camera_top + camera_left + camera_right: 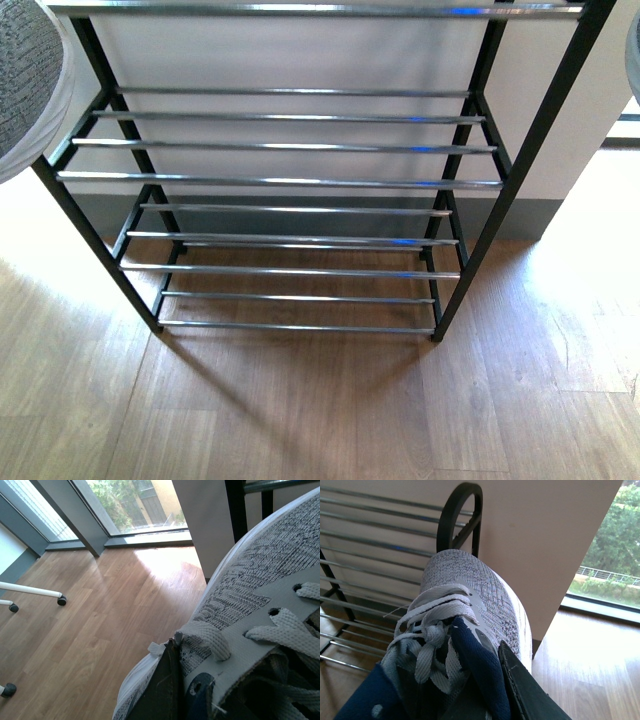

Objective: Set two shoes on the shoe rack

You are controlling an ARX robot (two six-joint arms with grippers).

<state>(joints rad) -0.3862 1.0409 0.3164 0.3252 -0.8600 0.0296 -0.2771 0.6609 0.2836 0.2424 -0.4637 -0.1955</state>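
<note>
shoe rack [280, 181] stands dead centre on the wood floor [300, 420]. left shoe [25, 70] hangs in the air at ten o'clock of it, with the left gripper [167, 690] clamped on its collar. right shoe [470, 580] peeks in at two o'clock, right gripper [520, 685] pinching its navy collar, toe near the rack's rounded corner.
</note>
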